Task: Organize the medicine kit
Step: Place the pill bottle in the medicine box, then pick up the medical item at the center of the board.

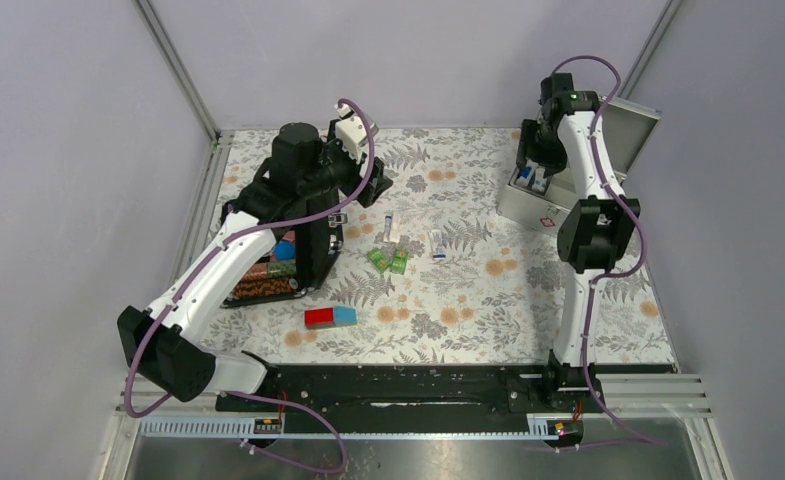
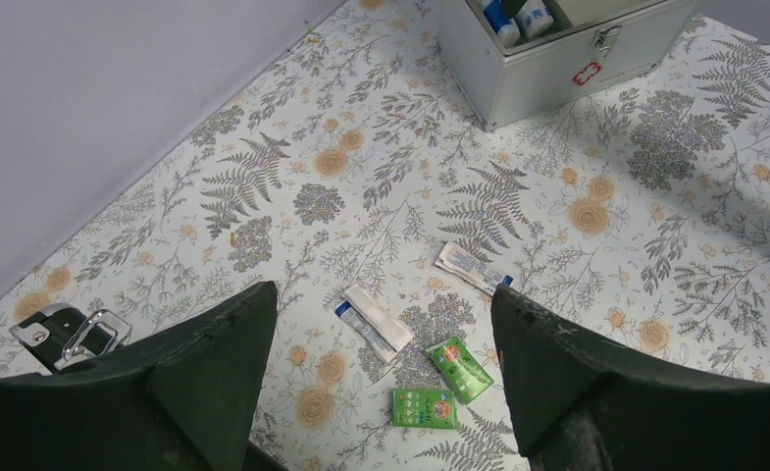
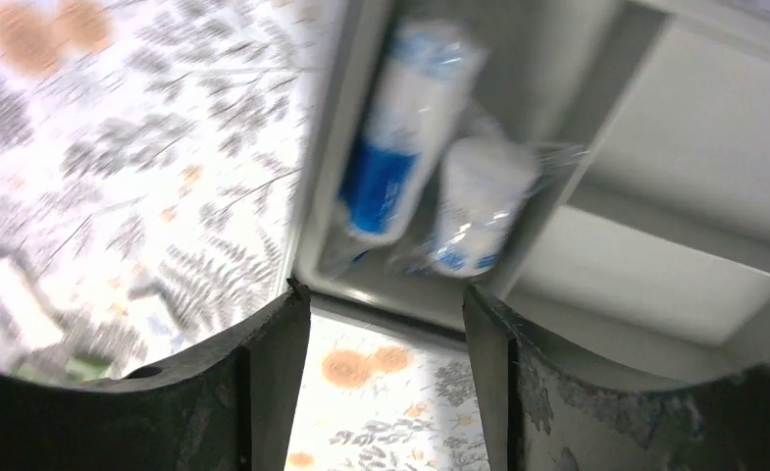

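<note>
1. The left arm reaches from its base at the near left corner, up and over the black case at the left side of the table.
2. The left gripper hangs in the air past the case, pointing toward the far right. In its wrist view its fingers stand wide apart with nothing between them.
3. The right arm rises from the near right edge, bends at the elbow, and reaches to the far right corner.
4. The right gripper hovers over the medicine kit. Its jaws are released and empty.
5. The grey kit sits at the far right, close to the side wall. Its lid is raised, tilted back toward that wall.
6. Two white-and-blue rolls lie in the kit's left compartment, by its rim.
7. Green sachets and white packets lie mid-table, well apart from the kit. A red-and-blue box lies nearer the bases.
8. Bare flowered surface runs between the sachets and the kit, and along the near right.
</note>
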You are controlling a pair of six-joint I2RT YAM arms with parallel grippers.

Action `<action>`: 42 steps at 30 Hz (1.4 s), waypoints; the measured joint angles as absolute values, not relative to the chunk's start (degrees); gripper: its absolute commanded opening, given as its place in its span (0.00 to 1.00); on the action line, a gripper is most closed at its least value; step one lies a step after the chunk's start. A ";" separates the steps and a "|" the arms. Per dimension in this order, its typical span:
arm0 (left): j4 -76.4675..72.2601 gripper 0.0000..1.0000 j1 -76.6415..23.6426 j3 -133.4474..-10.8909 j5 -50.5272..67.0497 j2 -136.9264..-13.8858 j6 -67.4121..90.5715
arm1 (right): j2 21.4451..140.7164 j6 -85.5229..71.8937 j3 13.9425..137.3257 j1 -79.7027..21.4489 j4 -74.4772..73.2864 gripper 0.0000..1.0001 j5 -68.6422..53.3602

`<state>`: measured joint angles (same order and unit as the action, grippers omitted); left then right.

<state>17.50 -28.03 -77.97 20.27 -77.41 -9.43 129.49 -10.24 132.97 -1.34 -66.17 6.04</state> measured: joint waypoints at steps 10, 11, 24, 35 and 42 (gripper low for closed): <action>17.47 0.79 -28.03 -77.97 19.81 -77.36 -9.67 | 125.08 -5.21 127.00 -7.55 -66.94 0.57 -8.43; 17.47 0.79 -28.03 -77.95 19.68 -77.30 -9.74 | 125.08 -5.37 125.67 -9.02 -66.96 0.57 -8.71; 16.84 0.80 -27.99 -75.31 18.31 -72.93 -11.18 | 131.96 -5.41 120.88 -24.53 -67.42 0.56 -9.56; 15.99 0.80 -26.13 -72.90 18.39 -70.91 -10.41 | 138.96 -2.87 122.52 -26.35 -67.55 0.59 -9.78; 15.68 0.80 -25.17 -72.58 18.48 -70.78 -9.02 | 141.78 -1.63 123.48 -27.00 -68.62 0.53 -9.91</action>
